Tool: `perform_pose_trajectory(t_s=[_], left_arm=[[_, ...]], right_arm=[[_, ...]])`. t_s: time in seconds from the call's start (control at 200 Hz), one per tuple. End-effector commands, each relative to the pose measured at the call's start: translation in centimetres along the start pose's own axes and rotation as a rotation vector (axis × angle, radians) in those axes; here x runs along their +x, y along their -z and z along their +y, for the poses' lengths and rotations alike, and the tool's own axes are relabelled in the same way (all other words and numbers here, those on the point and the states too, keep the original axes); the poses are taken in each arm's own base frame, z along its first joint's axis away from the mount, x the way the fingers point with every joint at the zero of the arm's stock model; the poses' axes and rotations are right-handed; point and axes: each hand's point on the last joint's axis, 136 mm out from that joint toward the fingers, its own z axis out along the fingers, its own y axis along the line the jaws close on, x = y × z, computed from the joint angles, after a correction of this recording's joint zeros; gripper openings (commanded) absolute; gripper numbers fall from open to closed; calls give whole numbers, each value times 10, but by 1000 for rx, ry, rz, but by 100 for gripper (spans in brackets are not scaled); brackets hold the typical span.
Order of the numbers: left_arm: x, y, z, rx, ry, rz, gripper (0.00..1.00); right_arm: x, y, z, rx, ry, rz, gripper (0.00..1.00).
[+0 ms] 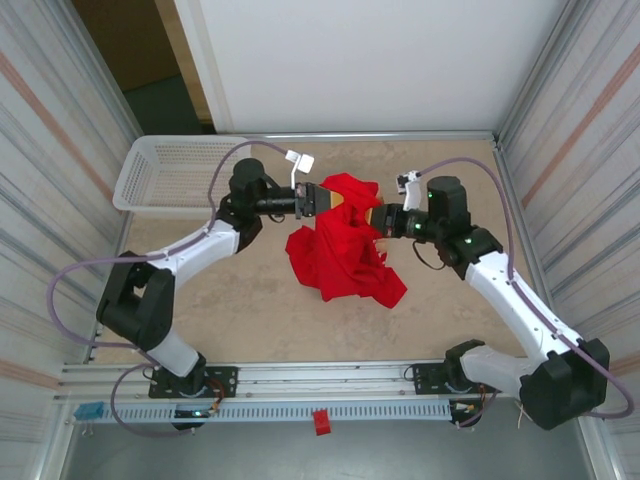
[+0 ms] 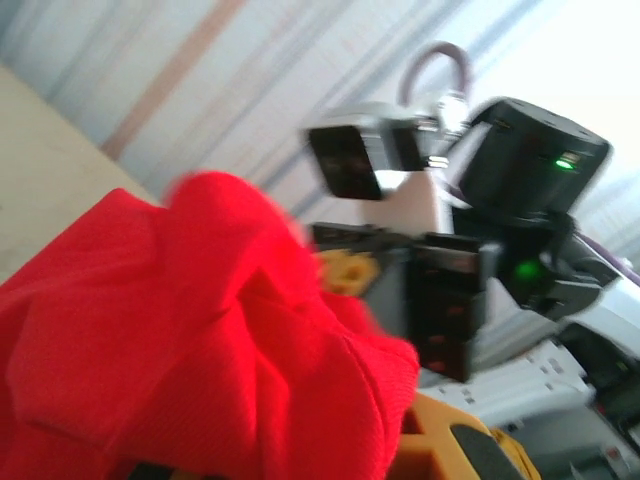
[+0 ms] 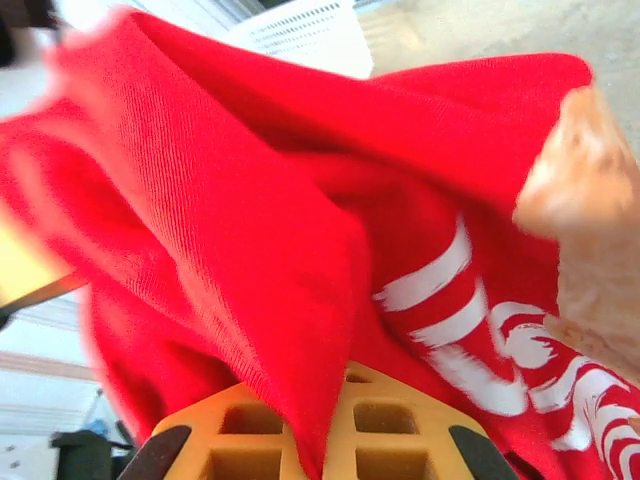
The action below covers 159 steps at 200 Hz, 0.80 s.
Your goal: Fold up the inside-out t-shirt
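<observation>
place: robot lab cell | cue: corrugated panel walls (image 1: 45, 150), aluminium rail (image 1: 300, 375)

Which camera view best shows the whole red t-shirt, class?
The top external view: the t-shirt appears entire, bunched and held up by the grippers over the middle of the table. The left wrist view gives blurred red folds close up; the right wrist view gives close folds with white lettering.
</observation>
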Motion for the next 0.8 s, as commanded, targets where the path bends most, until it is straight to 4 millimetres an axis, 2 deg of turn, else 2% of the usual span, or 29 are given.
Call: perform_pose_trajectory(t_s=[0.0, 0.035, 0.13, 0.21, 0.281, 0.426, 0.591, 0.686, 0.792], left_arm=[[3, 13, 57, -118, 78, -15, 0], [6, 15, 73, -148, 106, -14, 5], [17, 13, 106, -241, 154, 12, 31], [23, 10, 116, -281, 161, 32, 43], [26, 12, 114, -303, 150, 37, 50], [23, 31, 92, -369, 72, 14, 55], [8, 53, 49, -413, -33, -77, 58], [-2, 51, 22, -373, -50, -124, 59], [-10, 38, -4, -305, -21, -178, 60]], right_arm=[[-6, 27, 55, -273, 128, -5, 0], [-5, 32, 65, -334, 145, -2, 0], [-6, 41, 84, -469, 165, 0, 0], [-7, 39, 88, -514, 165, 5, 0], [-9, 34, 84, -510, 155, 7, 0], [-15, 25, 66, -471, 116, 0, 0], [-20, 16, 54, -439, 86, -10, 0], [-24, 12, 51, -428, 74, -18, 0], [-27, 10, 48, -419, 67, -26, 0]])
